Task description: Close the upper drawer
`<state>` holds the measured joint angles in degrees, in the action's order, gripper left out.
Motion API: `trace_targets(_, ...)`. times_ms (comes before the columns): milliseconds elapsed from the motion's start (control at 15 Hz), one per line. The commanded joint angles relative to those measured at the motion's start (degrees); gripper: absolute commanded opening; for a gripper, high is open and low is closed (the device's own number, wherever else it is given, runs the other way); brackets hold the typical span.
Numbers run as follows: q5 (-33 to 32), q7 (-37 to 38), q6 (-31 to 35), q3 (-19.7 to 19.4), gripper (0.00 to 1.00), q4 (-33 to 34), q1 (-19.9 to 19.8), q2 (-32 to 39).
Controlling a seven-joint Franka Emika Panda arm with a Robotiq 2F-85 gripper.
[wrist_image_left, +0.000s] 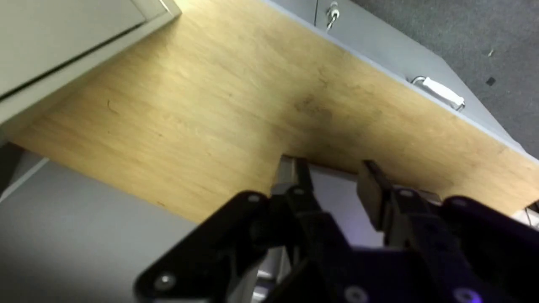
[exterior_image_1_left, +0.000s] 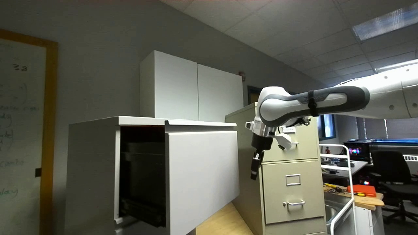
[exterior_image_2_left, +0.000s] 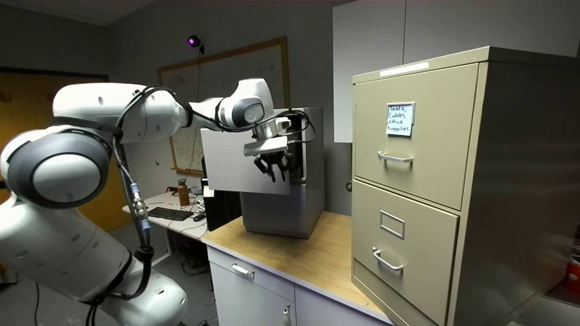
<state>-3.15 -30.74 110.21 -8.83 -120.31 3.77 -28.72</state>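
Observation:
The upper drawer's plain light-grey front (exterior_image_1_left: 200, 176) stands pulled out from the pale grey cabinet (exterior_image_1_left: 91, 176); its dark inside shows in the gap between them. In an exterior view the drawer front (exterior_image_2_left: 235, 158) is partly behind my arm. My gripper (exterior_image_2_left: 279, 179) points down near the front's end beside the dark opening. The gripper (exterior_image_1_left: 254, 176) appears apart from the front, with a gap between. In the wrist view the gripper's fingers (wrist_image_left: 335, 168) are apart with nothing held. A pale grey surface shows between them; I cannot tell which drawer front it is.
A beige filing cabinet with handles (exterior_image_2_left: 417, 181) stands beside the gripper, also in an exterior view (exterior_image_1_left: 290, 189). Both cabinets stand on a wooden counter (exterior_image_2_left: 333, 244). The shorter grey drawer front (exterior_image_2_left: 274, 208) is below the upper drawer. White wall cabinets (exterior_image_1_left: 196, 88) hang behind.

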Motion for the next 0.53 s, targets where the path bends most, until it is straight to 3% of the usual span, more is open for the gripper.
trace_targets(0,4.94,-4.22,2.27,-0.71,0.06,1.47,2.73,-2.54)
trace_targets(200,8.62,-6.98,3.63,-0.67,0.0,2.54,4.85,-4.08)
trace_targets(467,12.74,-10.36,4.76,-0.33,0.05,4.94,7.97,-3.72)
